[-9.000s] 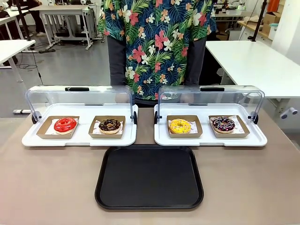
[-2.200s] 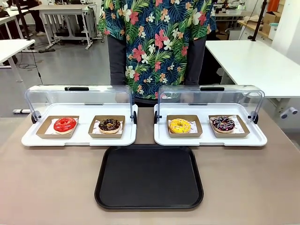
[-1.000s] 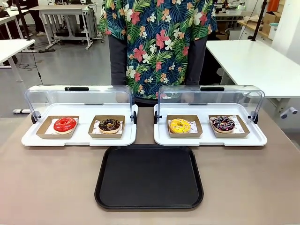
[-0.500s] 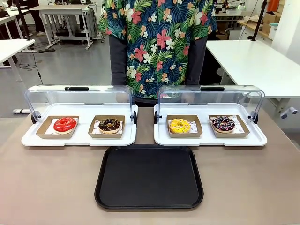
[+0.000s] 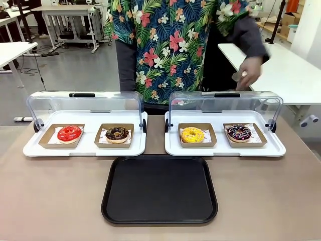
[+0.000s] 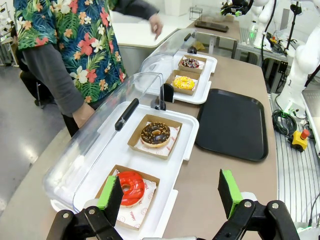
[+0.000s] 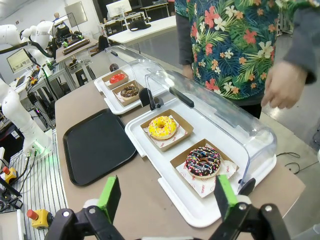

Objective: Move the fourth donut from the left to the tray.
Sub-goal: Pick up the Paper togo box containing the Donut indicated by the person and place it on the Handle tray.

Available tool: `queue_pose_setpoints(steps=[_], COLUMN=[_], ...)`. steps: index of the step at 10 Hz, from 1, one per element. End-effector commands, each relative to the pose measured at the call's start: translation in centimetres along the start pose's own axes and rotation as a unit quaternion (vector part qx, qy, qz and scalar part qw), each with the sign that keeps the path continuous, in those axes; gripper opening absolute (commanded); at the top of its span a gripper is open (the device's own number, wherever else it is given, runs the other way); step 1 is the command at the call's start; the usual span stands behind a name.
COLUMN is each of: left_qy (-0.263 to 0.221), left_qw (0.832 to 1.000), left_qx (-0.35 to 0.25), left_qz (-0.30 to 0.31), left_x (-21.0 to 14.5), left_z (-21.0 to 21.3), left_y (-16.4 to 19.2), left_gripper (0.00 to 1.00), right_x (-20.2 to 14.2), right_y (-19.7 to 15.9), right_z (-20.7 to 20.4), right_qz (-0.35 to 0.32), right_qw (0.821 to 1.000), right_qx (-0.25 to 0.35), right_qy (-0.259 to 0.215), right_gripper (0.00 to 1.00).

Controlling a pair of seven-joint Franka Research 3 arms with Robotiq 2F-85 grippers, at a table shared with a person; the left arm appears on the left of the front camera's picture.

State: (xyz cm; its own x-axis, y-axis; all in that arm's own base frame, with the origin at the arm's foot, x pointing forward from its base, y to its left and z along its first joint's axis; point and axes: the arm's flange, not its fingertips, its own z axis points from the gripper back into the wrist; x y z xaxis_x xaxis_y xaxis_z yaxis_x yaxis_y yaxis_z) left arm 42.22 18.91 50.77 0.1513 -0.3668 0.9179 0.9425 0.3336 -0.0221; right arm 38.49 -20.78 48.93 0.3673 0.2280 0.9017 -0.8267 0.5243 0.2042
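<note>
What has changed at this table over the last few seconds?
The person's hand has swung out to the side and now hangs above the clear lid that covers the fourth donut, apparently without touching it. Nothing was picked up or let go. That donut, the lid and the black tray stayed where they were.

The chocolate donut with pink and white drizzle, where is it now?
Front view, far right: the drizzled chocolate donut sits in the right white display tray, just right of the yellow-glazed donut.
</note>
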Motion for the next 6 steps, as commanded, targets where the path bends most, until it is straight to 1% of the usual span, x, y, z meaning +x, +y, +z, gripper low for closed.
queue_pose_setpoints(steps=[1, 6], left_qy=[-0.001, -0.001], left_qw=[1.0, 1.0], left_qx=[-0.002, -0.002], left_qz=[-0.002, -0.002], left_x=[0.15, 0.15], left_z=[0.07, 0.07], left_y=[0.08, 0.08], left_gripper=[1.0, 1.0], right_x=[0.13, 0.13], right_y=[0.0, 0.0], right_z=[-0.07, -0.07], right_qz=[0.008, 0.008], right_qw=[1.0, 1.0], right_qx=[0.001, 0.001], right_qy=[-0.011, -0.011], right_gripper=[1.0, 1.0])
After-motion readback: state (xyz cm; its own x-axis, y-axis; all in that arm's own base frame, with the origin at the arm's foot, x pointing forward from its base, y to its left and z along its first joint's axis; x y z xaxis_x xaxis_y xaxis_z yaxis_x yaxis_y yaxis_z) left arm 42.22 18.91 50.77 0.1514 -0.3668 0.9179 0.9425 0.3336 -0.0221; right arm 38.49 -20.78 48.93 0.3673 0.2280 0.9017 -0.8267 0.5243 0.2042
